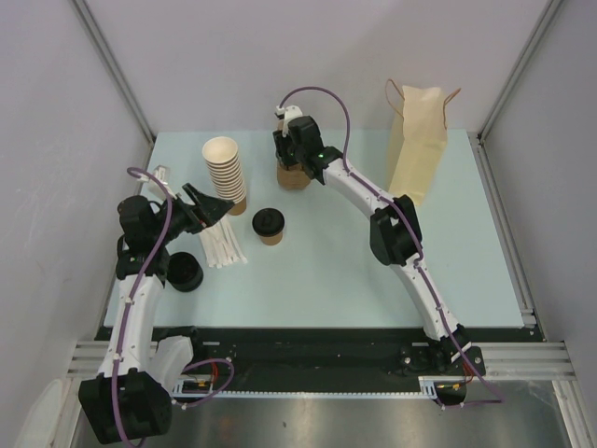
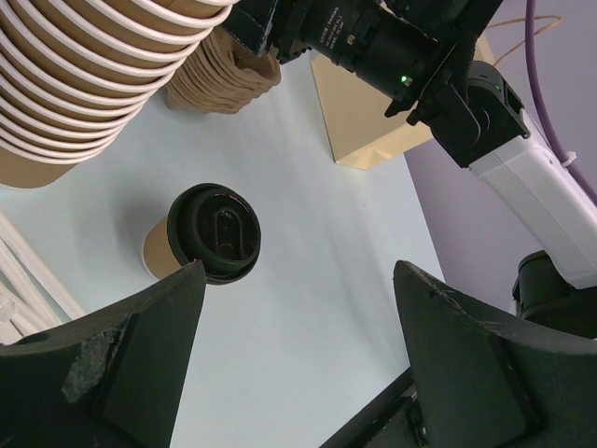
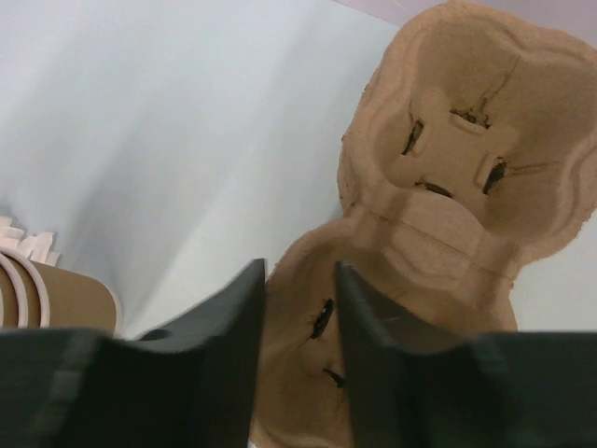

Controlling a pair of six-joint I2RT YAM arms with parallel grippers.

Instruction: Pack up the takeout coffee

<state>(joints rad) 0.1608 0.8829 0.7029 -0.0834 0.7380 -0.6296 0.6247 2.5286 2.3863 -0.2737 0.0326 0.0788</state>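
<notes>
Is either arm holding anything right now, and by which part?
The left fingers are spread wide and hold nothing. The right fingers straddle an edge of the cardboard cup carrier; whether they actually pinch it cannot be told.

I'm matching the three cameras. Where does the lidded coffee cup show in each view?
Top external: the lidded coffee cup stands mid-table, left of centre.
Left wrist: left of centre.
Right wrist: not in it.
Shared landmark: the stack of lidless cups.
</notes>
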